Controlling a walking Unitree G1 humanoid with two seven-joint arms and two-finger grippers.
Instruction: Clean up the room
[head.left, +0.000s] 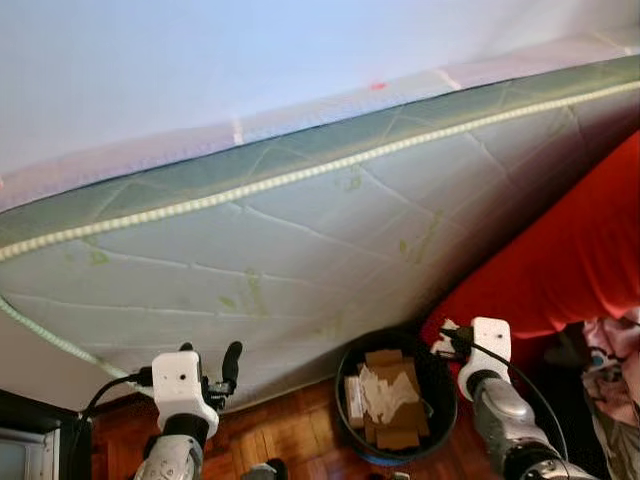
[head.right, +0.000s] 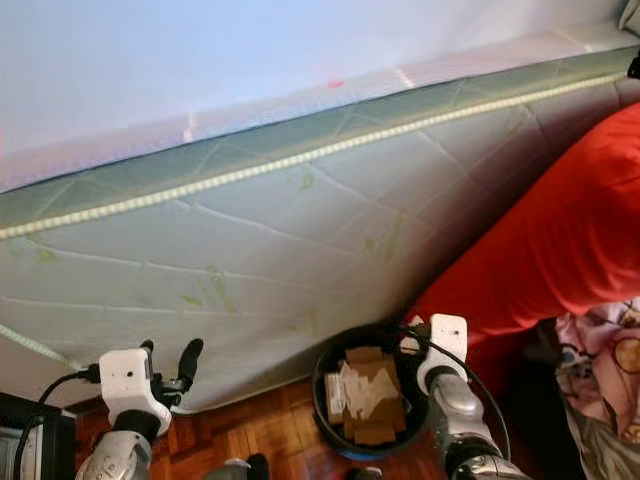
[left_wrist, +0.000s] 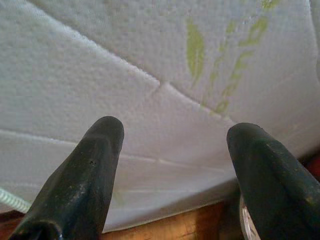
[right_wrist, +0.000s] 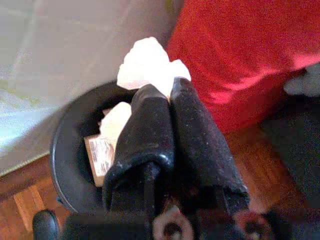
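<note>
A black round bin (head.left: 347, 368) stands on the wooden floor, holding cardboard pieces (head.left: 397, 405) and crumpled paper. My right gripper (head.left: 447, 342) hovers at the bin's right rim. In the right wrist view this gripper (right_wrist: 167, 89) is shut on a crumpled white paper (right_wrist: 148, 61), with the bin (right_wrist: 70, 145) just below and to the left of it. My left gripper (head.left: 212, 364) is raised to the left of the bin, close to the side of the mattress (head.left: 300, 230). Its fingers (left_wrist: 97, 150) stand wide open with nothing between them.
A large white quilted mattress with green leaf print leans across the scene against the pale wall. A red blanket (head.left: 570, 250) drapes down at the right, touching the bin's far side. Pink patterned cloth (head.left: 615, 350) lies at the far right. Dark furniture (head.left: 30, 440) stands at the lower left.
</note>
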